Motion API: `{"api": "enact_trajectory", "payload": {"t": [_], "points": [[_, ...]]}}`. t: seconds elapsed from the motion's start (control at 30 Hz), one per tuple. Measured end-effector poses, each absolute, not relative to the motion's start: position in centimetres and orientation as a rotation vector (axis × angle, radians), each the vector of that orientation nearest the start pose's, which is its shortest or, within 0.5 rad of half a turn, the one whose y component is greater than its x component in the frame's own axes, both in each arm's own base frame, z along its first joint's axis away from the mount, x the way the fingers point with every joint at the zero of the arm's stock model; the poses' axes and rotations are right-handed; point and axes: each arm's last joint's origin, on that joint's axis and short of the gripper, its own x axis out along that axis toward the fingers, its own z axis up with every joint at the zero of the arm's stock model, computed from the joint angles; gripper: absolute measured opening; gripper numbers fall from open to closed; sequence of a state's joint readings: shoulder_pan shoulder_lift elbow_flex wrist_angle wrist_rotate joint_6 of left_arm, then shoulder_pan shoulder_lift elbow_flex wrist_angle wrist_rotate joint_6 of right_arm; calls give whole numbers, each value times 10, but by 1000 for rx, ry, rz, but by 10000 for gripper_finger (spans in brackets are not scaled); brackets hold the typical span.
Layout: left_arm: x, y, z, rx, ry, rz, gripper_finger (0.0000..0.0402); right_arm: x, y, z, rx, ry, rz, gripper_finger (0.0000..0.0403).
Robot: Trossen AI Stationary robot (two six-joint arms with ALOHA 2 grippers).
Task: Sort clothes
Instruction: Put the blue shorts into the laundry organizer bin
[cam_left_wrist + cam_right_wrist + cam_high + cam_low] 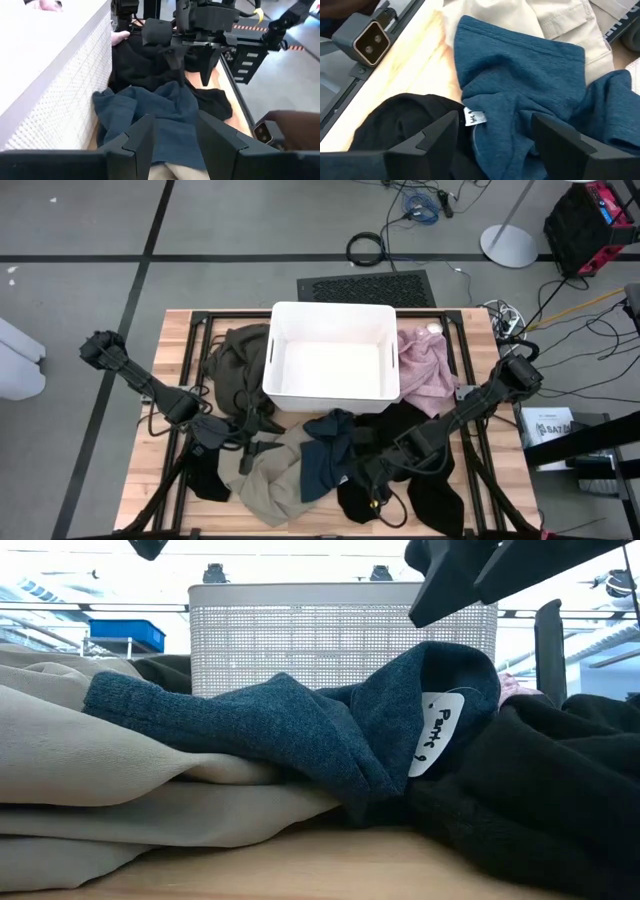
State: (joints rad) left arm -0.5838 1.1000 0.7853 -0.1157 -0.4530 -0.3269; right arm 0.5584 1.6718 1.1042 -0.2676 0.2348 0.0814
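The clothes lie in a heap at the near side of the table. A dark teal-blue garment (325, 455) lies draped over a beige one (270, 485) and a black one (420, 470). An olive-green garment (235, 365) lies left of the white bin and a pink one (425, 365) right of it. My left gripper (175, 145) hovers part open over the beige garment. My right gripper (495, 145) stands part open above the teal garment's (520, 85) white tag (475, 117), with its fingers (450, 585) clear of the cloth.
The white plastic bin (275, 355) stands at the table's far middle, close behind the heap. A small black piece of cloth (205, 480) lies at the near left. The low camera's housing (370, 42) sits at the table's near edge. Bare wood (175, 340) shows at the far left.
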Motion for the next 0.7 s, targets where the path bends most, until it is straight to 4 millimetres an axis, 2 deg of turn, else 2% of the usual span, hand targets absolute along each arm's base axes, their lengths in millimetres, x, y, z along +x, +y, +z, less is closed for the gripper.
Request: {"api": "enact_trajectory", "payload": {"t": [0.17, 0.43, 0.7], "points": [[204, -120, 277, -47, 406, -75, 150, 301, 180, 209, -253, 801, 269, 238], [206, -122, 264, 0, 505, -90, 150, 312, 179, 180, -383, 847, 193, 238], [222, -134, 235, 40, 623, -120, 150, 319, 169, 174, -323, 866, 124, 236]]}}
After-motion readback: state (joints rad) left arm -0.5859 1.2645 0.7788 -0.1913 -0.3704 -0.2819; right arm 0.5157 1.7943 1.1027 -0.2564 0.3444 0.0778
